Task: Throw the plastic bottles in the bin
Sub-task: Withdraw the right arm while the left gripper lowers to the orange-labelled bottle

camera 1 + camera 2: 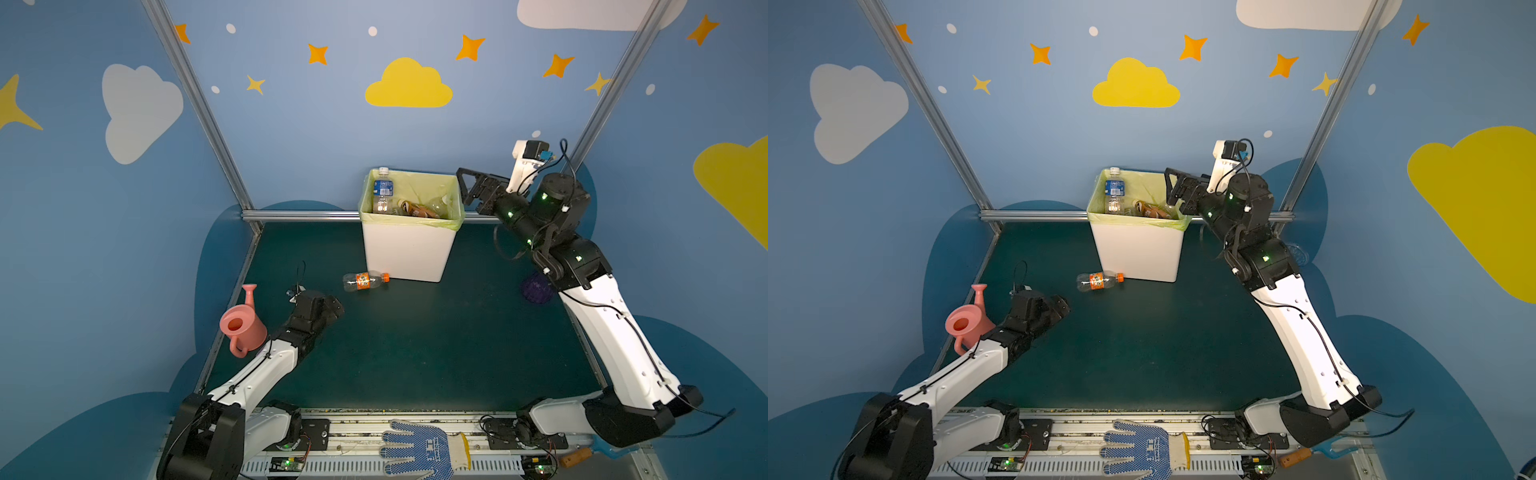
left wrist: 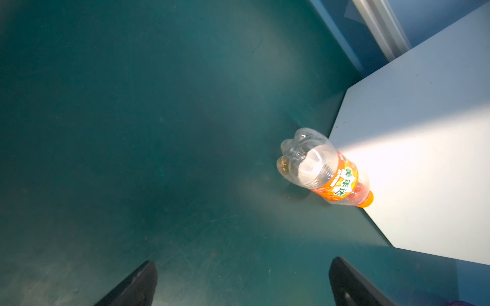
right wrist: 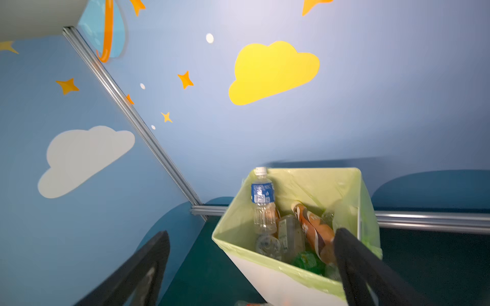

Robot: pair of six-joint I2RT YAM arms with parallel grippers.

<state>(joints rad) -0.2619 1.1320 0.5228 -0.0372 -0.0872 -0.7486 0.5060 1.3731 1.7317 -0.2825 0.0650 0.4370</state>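
left wrist view: my left gripper [image 2: 244,265], jaws spread and empty, faces the clear orange-labelled plastic bottle [image 2: 323,169] lying toward the desk's far edge against the tall white, green-lined bin [image 2: 424,132]. a finger may jam on that wall or roll it away. my right gripper [image 3: 252,234] hangs spread, empty, above the rim.

"美年达" on the fallen bottle's [image 2: 307,164] orange label [image 2: 342,182]
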